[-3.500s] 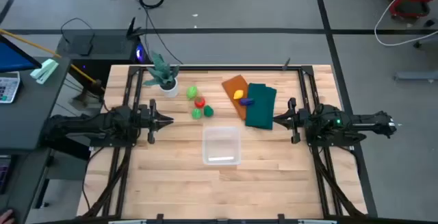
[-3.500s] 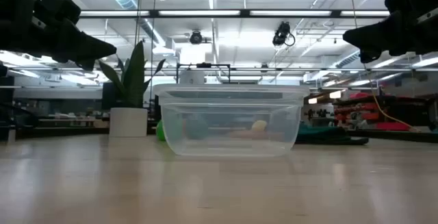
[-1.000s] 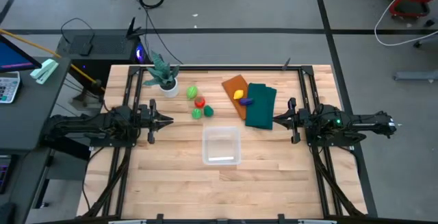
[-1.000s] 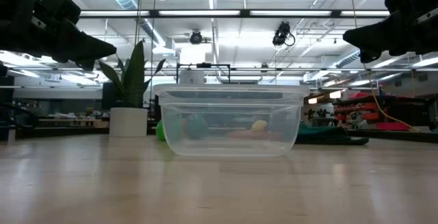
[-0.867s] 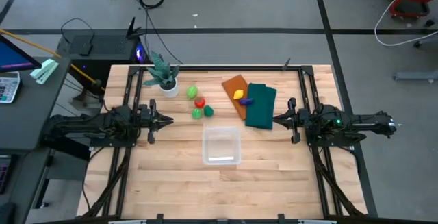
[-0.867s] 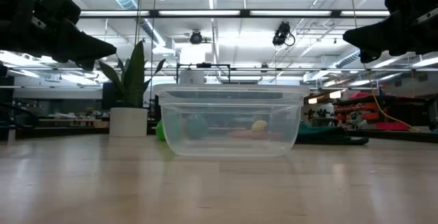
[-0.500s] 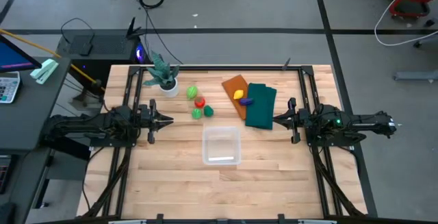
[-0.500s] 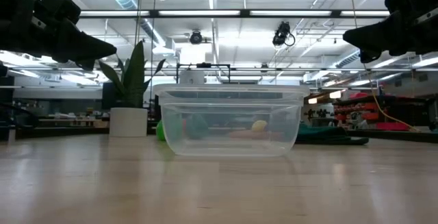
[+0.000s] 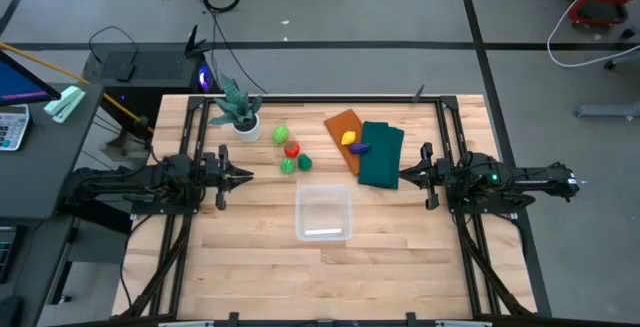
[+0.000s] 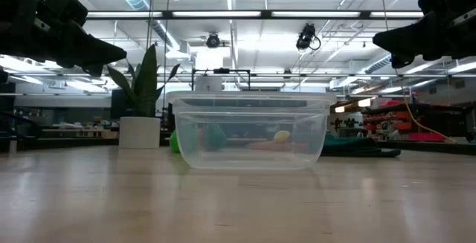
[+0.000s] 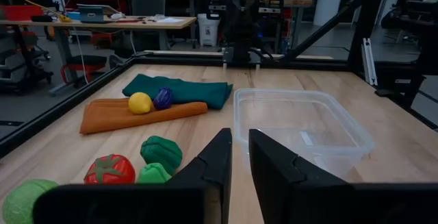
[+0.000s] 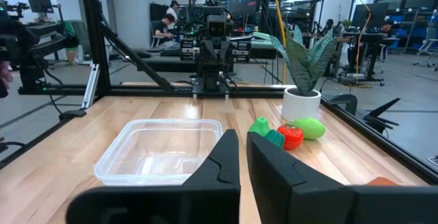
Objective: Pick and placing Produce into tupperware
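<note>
The clear tupperware (image 9: 323,213) stands near the table's middle, nothing in it. Just beyond it on the wood lie a light green piece (image 9: 281,134), a red one (image 9: 292,149) and a dark green one (image 9: 304,162) of the produce. A yellow piece (image 9: 348,138) and a purple one (image 9: 362,149) rest on the folded cloths. My left gripper (image 9: 248,176) hangs level at the table's left, fingers together around a narrow slit (image 11: 239,145), holding nothing. My right gripper (image 9: 403,176) hangs level at the right, shut and holding nothing (image 12: 243,142). Both point toward the middle, above the table.
An orange cloth (image 9: 340,125) and a dark green cloth (image 9: 381,157) lie at the far right of the middle. A potted plant (image 9: 238,112) stands at the far left. Bare wood lies along the near edge.
</note>
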Action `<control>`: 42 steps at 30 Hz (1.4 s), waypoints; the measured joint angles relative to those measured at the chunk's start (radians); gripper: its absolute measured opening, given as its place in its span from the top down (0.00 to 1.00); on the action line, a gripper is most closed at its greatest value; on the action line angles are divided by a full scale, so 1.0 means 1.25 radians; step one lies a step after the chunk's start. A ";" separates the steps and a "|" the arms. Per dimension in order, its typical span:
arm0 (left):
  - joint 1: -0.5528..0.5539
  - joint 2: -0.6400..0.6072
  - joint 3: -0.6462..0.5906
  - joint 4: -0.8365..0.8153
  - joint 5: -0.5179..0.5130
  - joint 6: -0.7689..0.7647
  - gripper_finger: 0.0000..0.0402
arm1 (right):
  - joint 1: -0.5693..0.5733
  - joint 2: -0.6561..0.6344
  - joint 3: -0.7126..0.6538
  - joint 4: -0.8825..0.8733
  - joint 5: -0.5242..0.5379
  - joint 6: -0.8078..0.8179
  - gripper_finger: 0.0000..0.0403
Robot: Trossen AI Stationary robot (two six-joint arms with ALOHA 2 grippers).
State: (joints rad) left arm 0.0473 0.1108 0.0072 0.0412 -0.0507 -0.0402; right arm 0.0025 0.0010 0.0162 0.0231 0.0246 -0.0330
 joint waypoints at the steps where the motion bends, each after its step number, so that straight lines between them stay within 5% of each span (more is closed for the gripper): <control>1: 0.000 0.000 0.000 0.000 0.000 0.000 0.85 | 0.000 0.000 0.000 0.000 0.000 0.000 1.00; 30: 0.000 0.000 0.000 0.003 0.000 -0.006 0.87 | 0.000 0.000 0.000 0.000 0.000 0.006 1.00; 42: 0.000 0.000 0.000 0.004 0.000 -0.267 0.88 | 0.000 0.000 0.000 0.000 0.000 0.183 1.00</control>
State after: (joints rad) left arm 0.0471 0.1110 0.0073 0.0460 -0.0513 -0.3741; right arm 0.0025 0.0010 0.0162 0.0235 0.0250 0.1957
